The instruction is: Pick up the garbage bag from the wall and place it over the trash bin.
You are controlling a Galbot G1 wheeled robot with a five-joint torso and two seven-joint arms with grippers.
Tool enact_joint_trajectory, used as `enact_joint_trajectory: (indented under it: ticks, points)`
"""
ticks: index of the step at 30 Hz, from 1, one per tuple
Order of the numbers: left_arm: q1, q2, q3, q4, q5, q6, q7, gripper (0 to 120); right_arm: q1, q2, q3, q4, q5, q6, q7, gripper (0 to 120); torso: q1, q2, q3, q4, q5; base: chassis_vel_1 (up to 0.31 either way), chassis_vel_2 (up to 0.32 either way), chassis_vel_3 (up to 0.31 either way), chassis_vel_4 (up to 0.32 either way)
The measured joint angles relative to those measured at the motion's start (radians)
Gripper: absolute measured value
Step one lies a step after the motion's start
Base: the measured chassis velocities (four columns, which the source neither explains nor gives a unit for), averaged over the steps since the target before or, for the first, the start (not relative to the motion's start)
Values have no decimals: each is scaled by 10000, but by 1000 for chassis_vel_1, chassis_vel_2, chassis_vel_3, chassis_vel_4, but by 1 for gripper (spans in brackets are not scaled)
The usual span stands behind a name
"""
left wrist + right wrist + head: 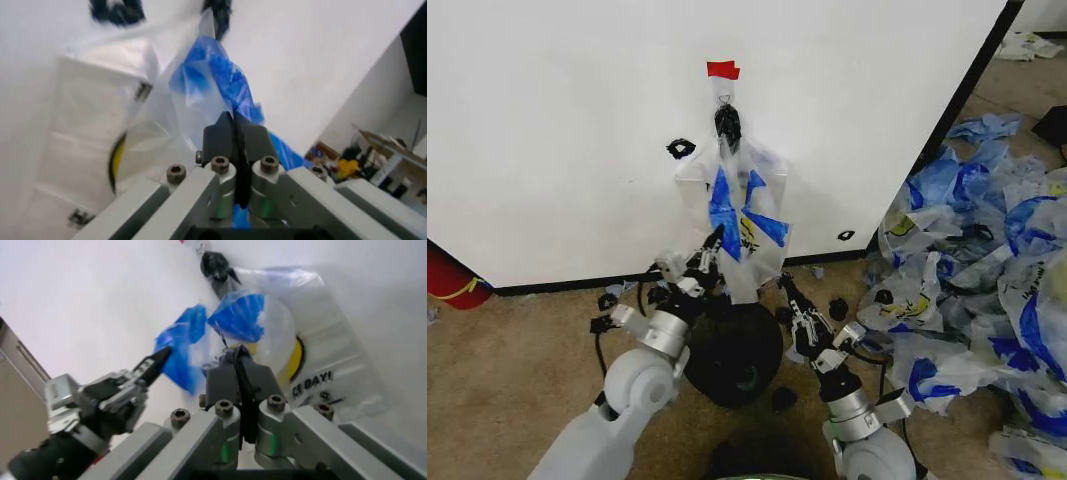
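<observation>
The garbage bag (739, 215), thin translucent plastic with blue and yellow print, hangs from a small hook (725, 96) under red tape (722, 69) on the white wall (557, 130). A black knot (727, 125) gathers its top. My left gripper (715, 240) is shut, its tip against the bag's (200, 85) lower left blue fold. Whether film is pinched is unclear. My right gripper (784, 284) is shut at the bag's (267, 325) lower right edge. The round black trash bin (732, 352) stands on the floor below, between both arms.
A big heap of blue-and-white plastic bags (987, 270) covers the floor to the right. Small black scraps (837, 306) lie near the bin. A red object (452, 282) sits at the wall's left foot. Black base trim (557, 286) runs along the wall.
</observation>
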Motion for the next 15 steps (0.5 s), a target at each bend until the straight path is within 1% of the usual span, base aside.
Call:
enact_joint_trajectory:
  ticks: [2, 4, 7, 12, 15]
  points:
    - [152, -118, -245, -128, -3, -42, 0, 0, -27, 22, 62, 0, -1, 12, 5, 0, 0, 0, 0, 0, -1, 0, 0, 0, 0]
    - [152, -118, -245, -128, -3, -42, 0, 0, -27, 22, 62, 0, -1, 12, 5, 0, 0, 0, 0, 0, -1, 0, 0, 0, 0]
    - [448, -418, -660, -359, -37, -130, 0, 0, -66, 57, 136, -51, -29, 56, 11, 0, 0, 0, 0, 0, 1, 0, 0, 0, 0]
    - [638, -538, -802, -441, -41, -183, 10, 0, -73, 98, 200, -125, -85, 76, 28, 0, 0, 0, 0, 0, 0, 0, 0, 0, 0]
    - [691, -532, -847, -457, -41, -203, 21, 0, -149, 86, 334, -183, -376, 78, 45, 0, 0, 0, 0, 0, 1, 0, 0, 0, 0]
